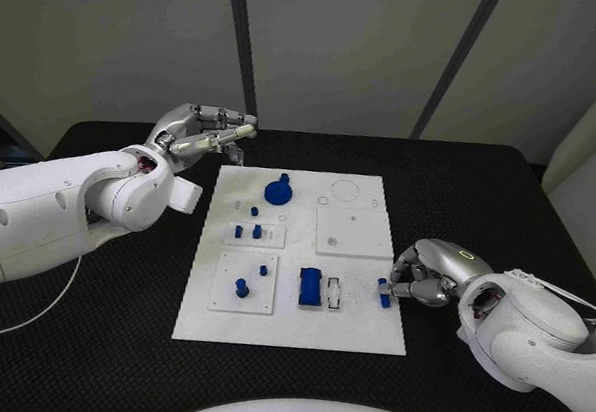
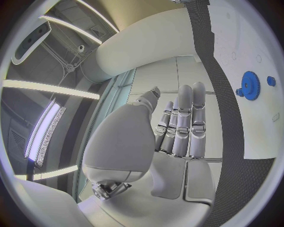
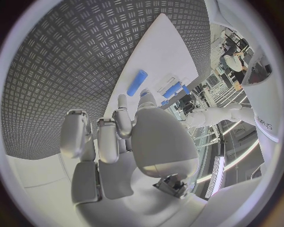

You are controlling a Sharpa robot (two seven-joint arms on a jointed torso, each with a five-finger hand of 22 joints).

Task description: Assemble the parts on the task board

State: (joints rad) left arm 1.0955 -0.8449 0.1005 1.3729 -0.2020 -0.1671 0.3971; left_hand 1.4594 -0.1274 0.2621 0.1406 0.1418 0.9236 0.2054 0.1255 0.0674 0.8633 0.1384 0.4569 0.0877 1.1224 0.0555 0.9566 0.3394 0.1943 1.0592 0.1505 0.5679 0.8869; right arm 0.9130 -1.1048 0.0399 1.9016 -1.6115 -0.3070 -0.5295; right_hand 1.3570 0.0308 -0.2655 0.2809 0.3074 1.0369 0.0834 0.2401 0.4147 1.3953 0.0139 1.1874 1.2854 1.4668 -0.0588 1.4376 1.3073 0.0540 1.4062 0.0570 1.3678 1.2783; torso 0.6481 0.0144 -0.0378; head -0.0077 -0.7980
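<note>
black textured table (image 1: 94, 344) carries the flat white plastic task board (image 1: 291, 331). nearest, the right hand (image 1: 424, 273) curls at the board's right edge by a small blue peg (image 1: 383, 299); whether it grips it i cannot tell. seating that peg looks next. farther off, the left hand (image 1: 201, 135) hovers with fingers straight and empty, beyond a blue toothed gear (image 1: 279, 193).

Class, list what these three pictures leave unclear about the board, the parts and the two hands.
- Right hand, head view: its curled fingers hide the small blue part at the task board edge; contact cannot be told.
- Right wrist view: the fingertips show, but contact cannot be told.
- Left wrist view: the gear sits at the circle's rim, bent; the board is cut off.
- Head view: small pegs too small to tell shapes.
</note>
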